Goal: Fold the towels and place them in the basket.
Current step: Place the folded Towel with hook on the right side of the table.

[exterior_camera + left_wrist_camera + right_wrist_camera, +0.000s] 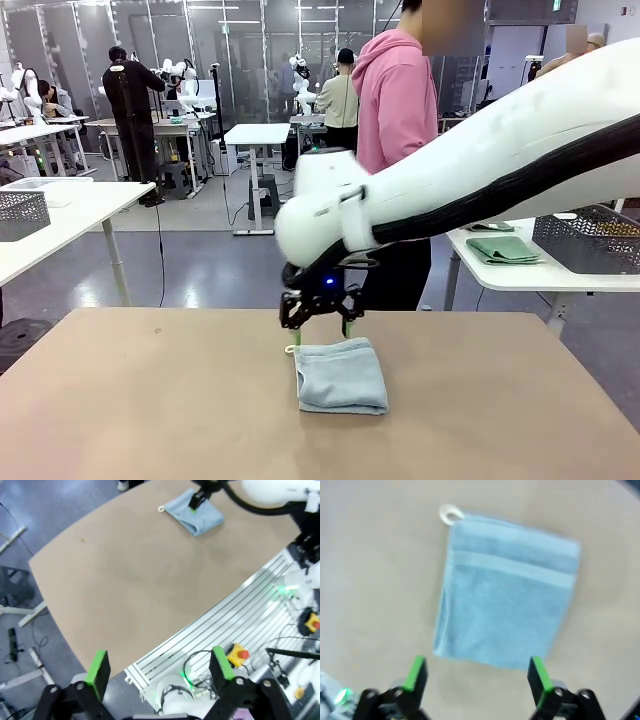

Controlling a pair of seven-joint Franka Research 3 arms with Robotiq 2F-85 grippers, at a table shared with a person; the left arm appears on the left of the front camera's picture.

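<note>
Towel (341, 376) folded into a thick blue-grey terry rectangle, woven band across it, pale loop (449, 514) at one corner. Lies flat on the table (150, 400), near centre. Right gripper (319, 335) hovers over its near edge, fingers wide, empty. Left gripper (159, 659) wide, empty.

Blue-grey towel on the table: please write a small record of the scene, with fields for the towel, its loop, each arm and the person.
towel: pale blue-grey towel, folded, lying flat on the brown table
loop: small white loop at one corner of the towel
right arm: right gripper open, holding nothing, hovering over the towel's near edge
left arm: left gripper open, holding nothing, high over the table's near side, apart from the towel
person: pink hoodie, standing beyond the table
</note>
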